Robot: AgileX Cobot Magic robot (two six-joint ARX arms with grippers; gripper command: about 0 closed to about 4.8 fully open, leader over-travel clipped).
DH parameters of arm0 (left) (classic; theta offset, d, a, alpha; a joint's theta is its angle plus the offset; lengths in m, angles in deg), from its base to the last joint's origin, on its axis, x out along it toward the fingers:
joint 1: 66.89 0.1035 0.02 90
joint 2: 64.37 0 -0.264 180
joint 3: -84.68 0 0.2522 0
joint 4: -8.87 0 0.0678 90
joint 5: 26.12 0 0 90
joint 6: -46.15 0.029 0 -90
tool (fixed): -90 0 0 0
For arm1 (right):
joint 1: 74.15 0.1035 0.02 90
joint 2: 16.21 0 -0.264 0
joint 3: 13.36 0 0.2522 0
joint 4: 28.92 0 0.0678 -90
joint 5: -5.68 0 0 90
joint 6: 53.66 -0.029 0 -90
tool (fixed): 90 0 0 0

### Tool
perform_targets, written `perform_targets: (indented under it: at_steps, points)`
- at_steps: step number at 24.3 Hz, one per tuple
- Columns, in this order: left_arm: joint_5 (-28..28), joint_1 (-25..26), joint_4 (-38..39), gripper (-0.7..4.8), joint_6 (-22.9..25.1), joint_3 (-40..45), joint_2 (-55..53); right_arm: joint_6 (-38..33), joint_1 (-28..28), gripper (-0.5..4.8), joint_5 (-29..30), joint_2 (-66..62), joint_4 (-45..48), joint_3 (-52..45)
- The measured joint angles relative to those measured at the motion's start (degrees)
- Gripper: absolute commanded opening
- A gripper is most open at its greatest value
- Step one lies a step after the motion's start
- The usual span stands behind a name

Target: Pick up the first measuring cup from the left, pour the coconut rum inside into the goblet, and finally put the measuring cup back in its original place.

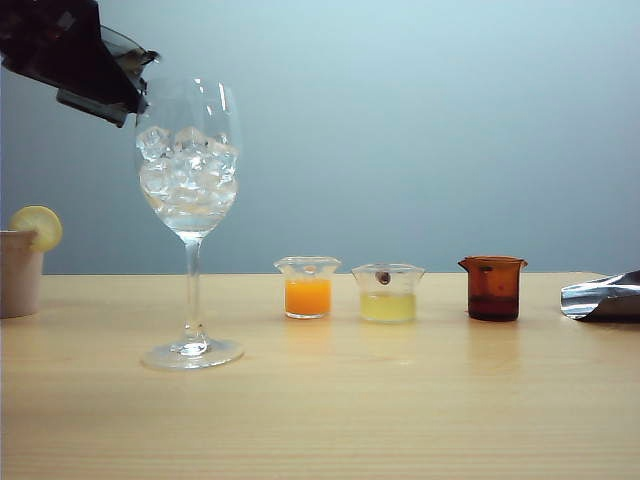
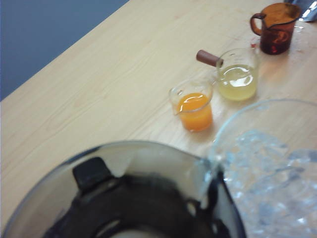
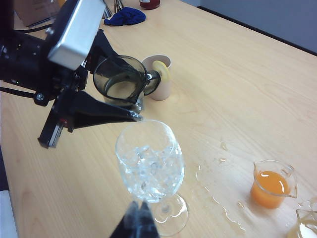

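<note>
The pour is under way or just ending: the left gripper (image 3: 116,101), its fingers clamped on the smoky measuring cup (image 3: 119,79), holds it tilted at the goblet's (image 1: 189,170) rim. Next, level it and return it left of the orange cup (image 1: 308,287). The right gripper (image 3: 136,220) hangs high above the table; I cannot tell its state.
</note>
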Motion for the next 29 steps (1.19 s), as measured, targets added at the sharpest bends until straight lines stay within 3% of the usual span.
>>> perform_targets:
  at_steps: [6,13,18,24,29]
  points:
    - [2.84,-3.19,-0.04,1.43,6.08,-0.61,0.02,0.48,-0.07,-0.05,0.0,-0.28,-0.22,0.0]
    - [4.72,-3.74,-0.81,1.43,8.46,-0.85,0.13,0.72,-0.07,-0.05,0.0,-0.31,-0.22,0.0]
    - [4.92,-3.74,-0.74,1.43,15.34,-1.66,0.63,0.81,-0.09,-0.05,0.0,-0.28,-0.22,0.0]
    - [4.92,-3.74,-1.77,1.42,16.87,-2.91,0.85,0.83,-0.09,-0.05,0.0,-0.28,-0.22,0.0]
    - [5.84,-5.9,-1.64,1.41,21.31,-2.91,0.92,0.83,-0.07,-0.05,0.0,-0.31,-0.28,0.0]
